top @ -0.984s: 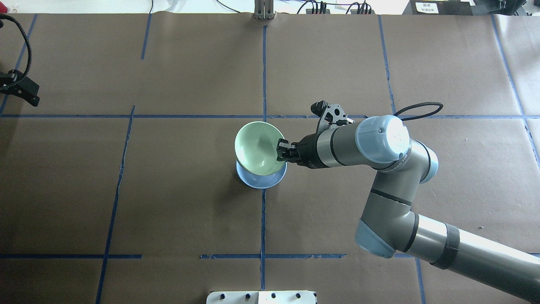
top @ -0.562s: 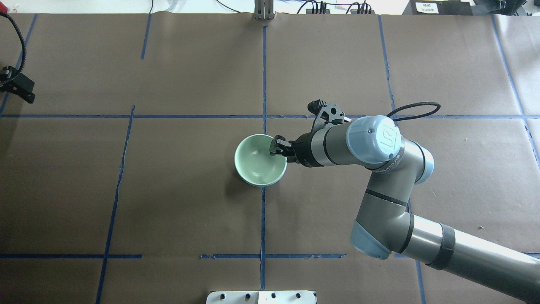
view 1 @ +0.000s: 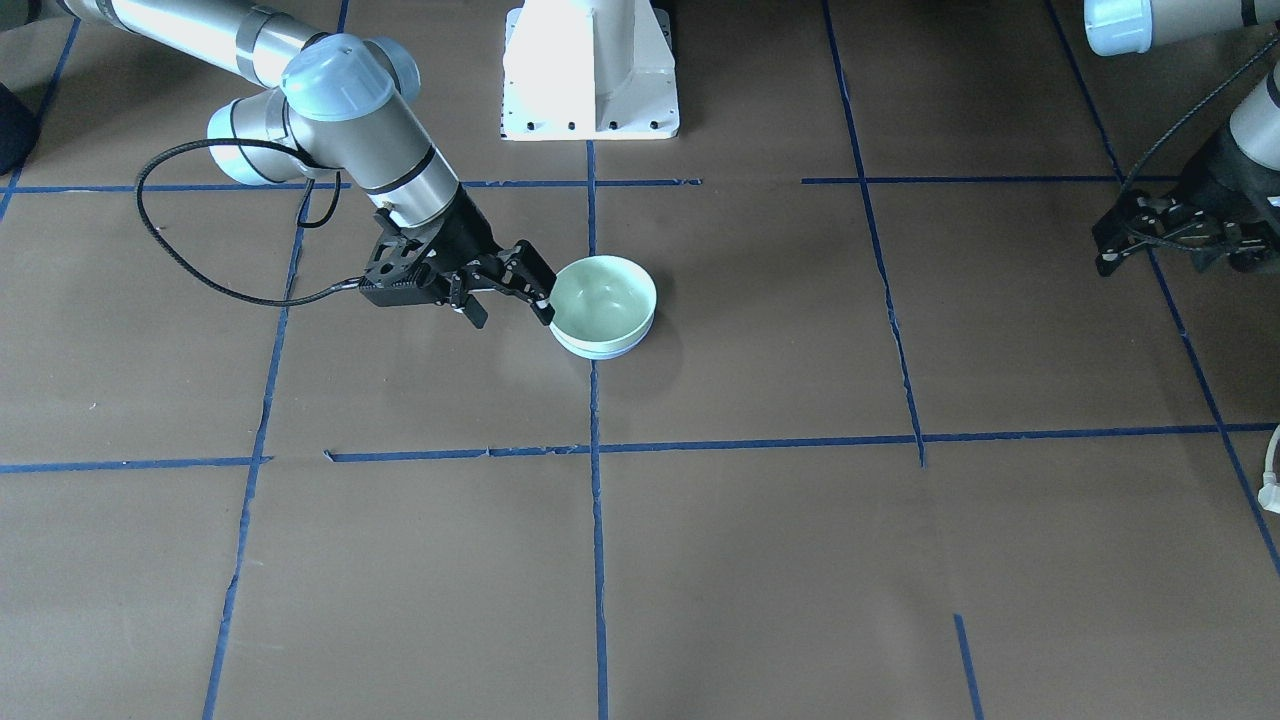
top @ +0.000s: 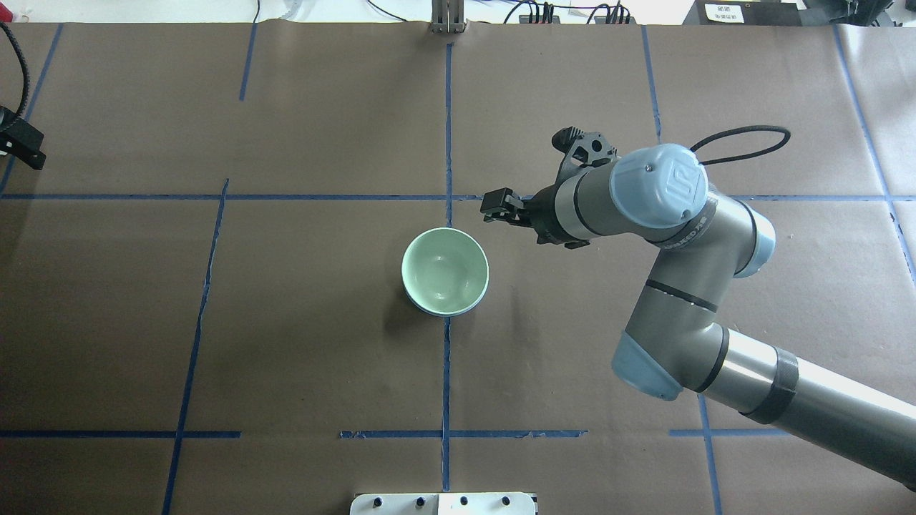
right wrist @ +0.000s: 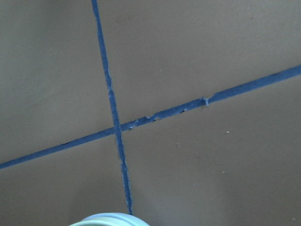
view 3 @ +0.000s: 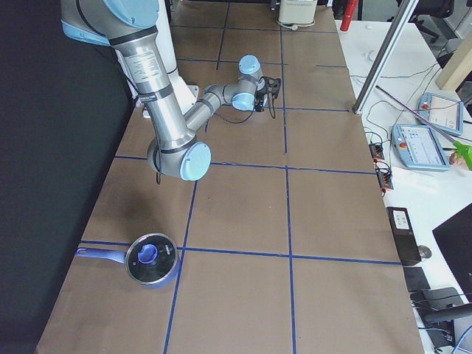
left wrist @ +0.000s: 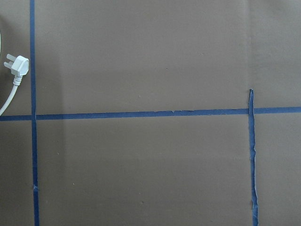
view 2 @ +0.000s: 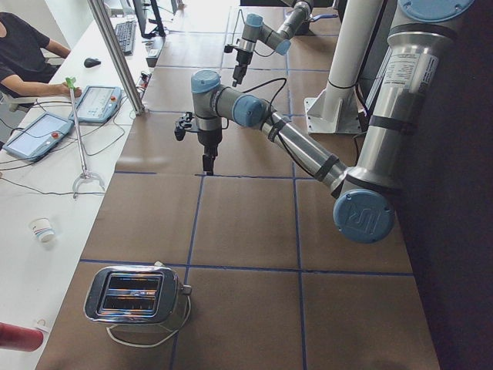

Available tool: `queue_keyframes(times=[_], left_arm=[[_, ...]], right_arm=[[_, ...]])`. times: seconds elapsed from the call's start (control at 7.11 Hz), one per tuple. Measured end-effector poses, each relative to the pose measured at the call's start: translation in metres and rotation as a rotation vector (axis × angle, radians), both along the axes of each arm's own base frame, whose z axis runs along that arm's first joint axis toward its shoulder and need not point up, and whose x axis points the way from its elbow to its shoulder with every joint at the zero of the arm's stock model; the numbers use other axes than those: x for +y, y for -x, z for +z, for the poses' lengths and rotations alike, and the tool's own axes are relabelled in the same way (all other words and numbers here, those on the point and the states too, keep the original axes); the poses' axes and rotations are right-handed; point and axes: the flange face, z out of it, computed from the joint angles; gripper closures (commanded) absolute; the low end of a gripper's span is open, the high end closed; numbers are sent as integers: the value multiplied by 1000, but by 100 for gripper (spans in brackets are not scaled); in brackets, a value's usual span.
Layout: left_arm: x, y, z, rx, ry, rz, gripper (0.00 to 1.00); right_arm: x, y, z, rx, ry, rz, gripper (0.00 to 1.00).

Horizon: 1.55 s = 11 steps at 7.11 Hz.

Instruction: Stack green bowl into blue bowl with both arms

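The green bowl (top: 445,270) sits upright, nested inside the blue bowl, near the table's middle. Only a thin pale edge of the blue bowl (view 1: 600,352) shows under it; in the overhead view it is a sliver (top: 461,310). My right gripper (top: 494,205) is open and empty. It hangs just beside the bowls, apart from them, with its fingers spread in the front view (view 1: 512,315). The right wrist view shows only the bowls' rim (right wrist: 110,219) at its bottom edge. My left gripper (view 1: 1150,235) is far off at the table's side; it is empty, but I cannot tell whether it is open.
Blue tape lines cross the brown table. The white pedestal base (view 1: 590,70) stands at the robot's side. A white plug (left wrist: 16,66) lies below the left wrist. A toaster (view 2: 135,297) stands at the left end and a lidded pot (view 3: 151,258) at the right end.
The right gripper lowered the tilted green bowl into the blue bowl, let go and drew back up and away. The left gripper slid further off the overhead view's left edge.
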Motion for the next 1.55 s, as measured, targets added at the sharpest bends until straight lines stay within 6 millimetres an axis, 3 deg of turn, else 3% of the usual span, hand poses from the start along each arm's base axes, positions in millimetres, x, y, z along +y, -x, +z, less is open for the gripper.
queue_keyframes(times=[0.28,0.56,0.84,1.12,1.41,1.55], left_arm=[[-12,47,44,37,-13,69,0],[-12,104,99,35,-20,104,0],[-1,143,162,33,8,140,0],[2,162,215,44,35,151,0],[14,175,255,95,44,121,0],[22,177,265,113,50,112,0]], right_arm=[[-21,-58,5,194,-40,-104,0],[-47,-130,35,311,-85,-207,0],[-77,-227,100,347,-138,-319,0],[-91,-343,192,309,-182,-415,0],[-81,-434,268,296,-216,-438,0],[-66,-464,302,292,-180,-419,0]])
